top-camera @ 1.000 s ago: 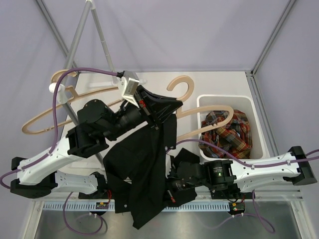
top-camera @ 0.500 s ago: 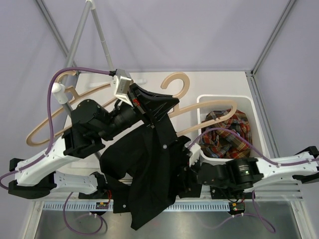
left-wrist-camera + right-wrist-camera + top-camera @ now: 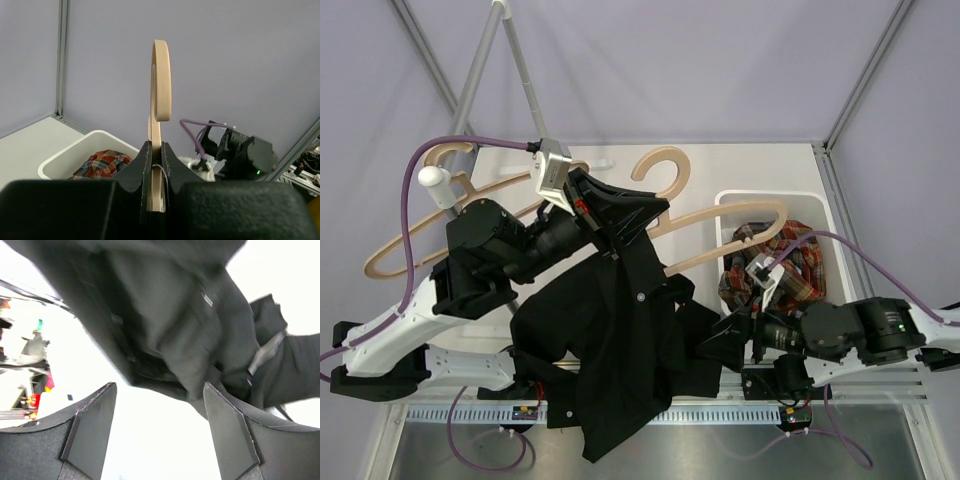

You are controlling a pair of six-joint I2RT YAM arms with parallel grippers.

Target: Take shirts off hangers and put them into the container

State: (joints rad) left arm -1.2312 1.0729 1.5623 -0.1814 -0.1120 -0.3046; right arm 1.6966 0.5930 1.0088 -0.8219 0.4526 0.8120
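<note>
Black shirt point(image 3: 620, 340) on wooden hanger point(image 3: 161, 75), left gripper point(image 3: 156, 155) clamping hanger, right gripper point(image 3: 157, 440) spread wide

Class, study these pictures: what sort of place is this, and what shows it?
Probably a robotics lab test cell, not a home: two cabled robot arms mounted at a white table, enclosed by plain panels in a metal frame, with a clothes rail.
</note>
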